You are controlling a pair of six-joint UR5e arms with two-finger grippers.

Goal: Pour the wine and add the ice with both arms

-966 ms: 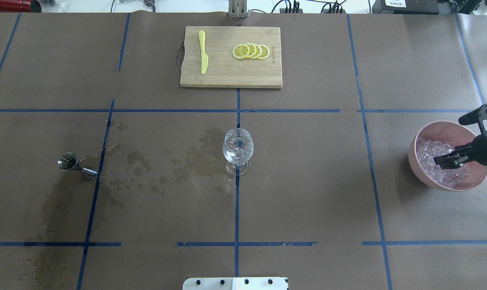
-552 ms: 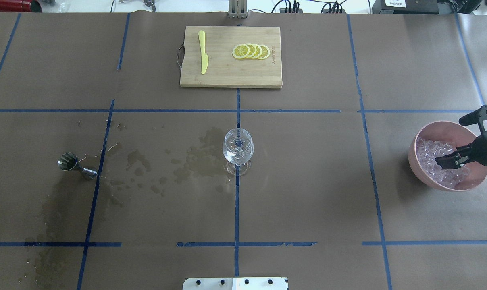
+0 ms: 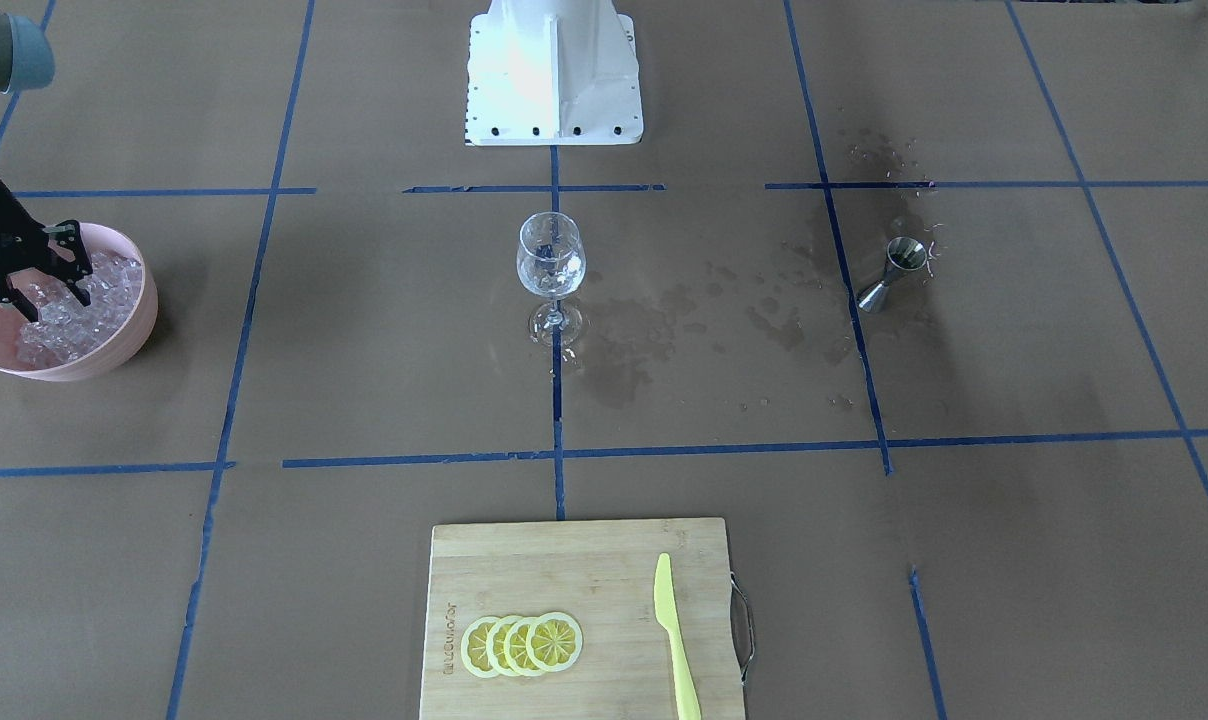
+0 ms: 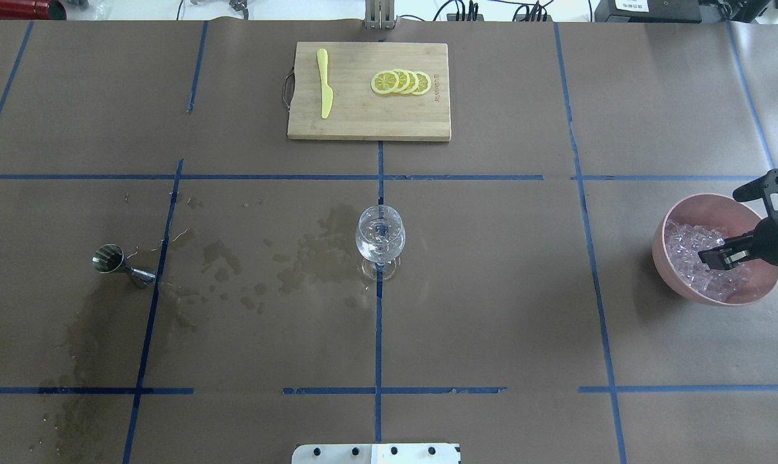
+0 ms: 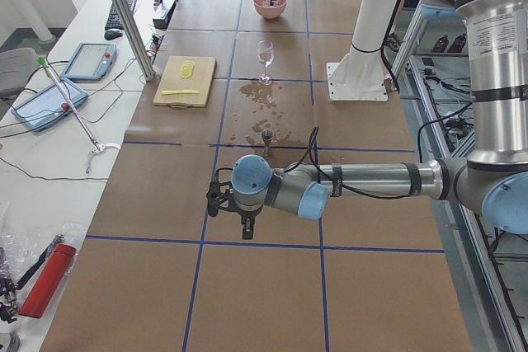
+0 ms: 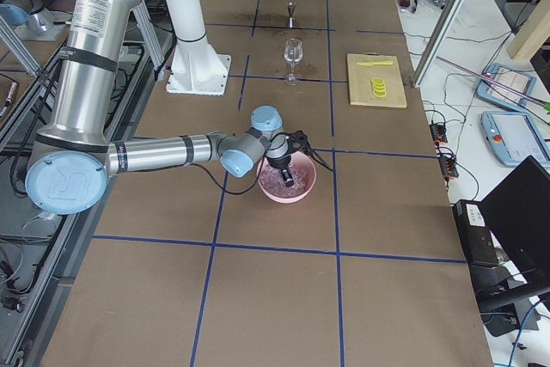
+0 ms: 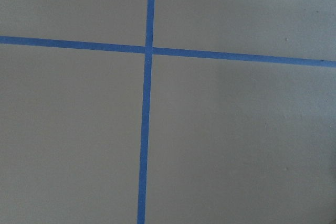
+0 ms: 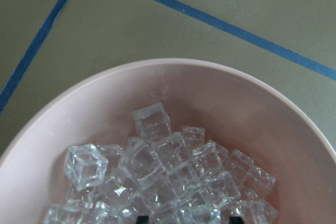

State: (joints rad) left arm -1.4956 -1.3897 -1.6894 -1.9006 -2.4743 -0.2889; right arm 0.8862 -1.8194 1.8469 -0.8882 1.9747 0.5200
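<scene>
**Right end effector in the ice bowl, left parked over bare bench**

Down inside the pink bowl (image 4: 704, 205) at the robot's right end of the bench (image 4: 492, 290): right end effector (image 4: 711, 258), reaching in at the end of the right arm (image 6: 163, 154). Jaws parted to a moderate gap, black fingertips (image 8: 139, 217) sunk among the ice (image 8: 157, 166), with cubes lying between them. Impossible to tell whether any one cube is actually pinched. Ice heaped in the bowl as a pile of clear cubes, filling the lower part and leaving the upper wall bare.

Well above plain brown bench at the robot's far left: left end effector (image 5: 246, 224), pointing straight down from the outstretched left arm (image 5: 371, 179). Seen clearly only from the side, but fully open. Nothing but crossing blue tape lines under its wrist camera.

Upright at the bench centre, on a blue tape line: wine glass (image 4: 380, 235), well apart from both end effectors. Beside it, towards the robot's left, dark wet stains (image 4: 324, 251) spreading across the paper. Further left, a small steel jigger (image 4: 115, 261), standing upright at the edge of the stains.

At the far side: wooden cutting board (image 4: 363, 119) carrying a yellow knife (image 4: 324, 84) and a row of overlapping lemon slices (image 4: 402, 82).
</scene>
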